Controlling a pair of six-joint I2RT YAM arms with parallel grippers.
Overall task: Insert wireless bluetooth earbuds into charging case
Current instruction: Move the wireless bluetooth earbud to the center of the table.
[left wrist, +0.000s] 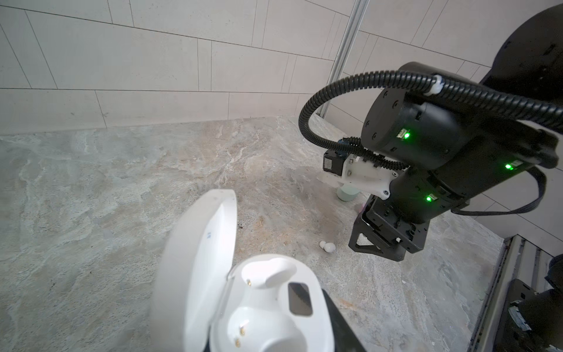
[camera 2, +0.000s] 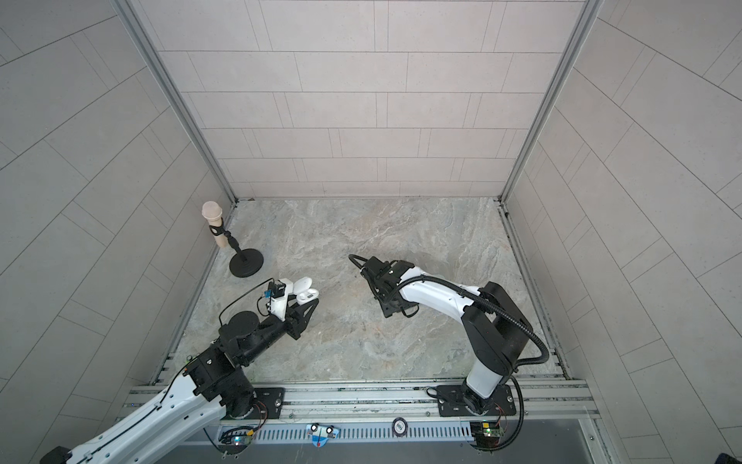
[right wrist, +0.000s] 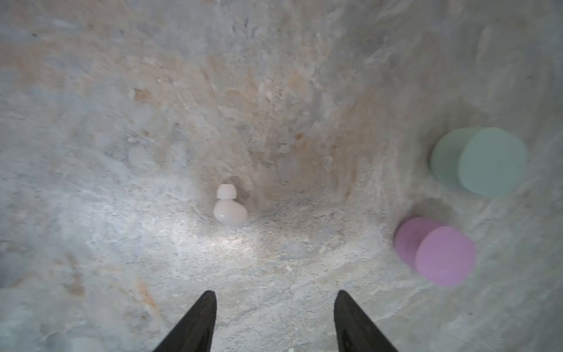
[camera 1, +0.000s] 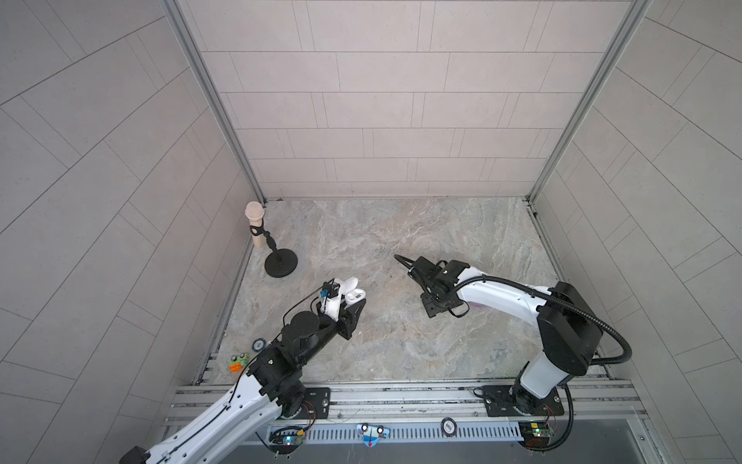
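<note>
Marble-look tabletop (camera 1: 401, 341), tiled walls on three sides. The right gripper (right wrist: 275, 304) has its fingers apart, pointing down at one white earbud (right wrist: 230, 208) lying on bare table just past the tips, with plenty of room around it. A mint cylinder (right wrist: 484, 161) and a lilac cylinder (right wrist: 438, 250) sit near each other off to the side. The left gripper (camera 1: 353, 303) is clamped on the white charging case (left wrist: 259, 304), lid flipped open. The microphone stand (camera 1: 281, 263) is well away in the far left corner.
</note>
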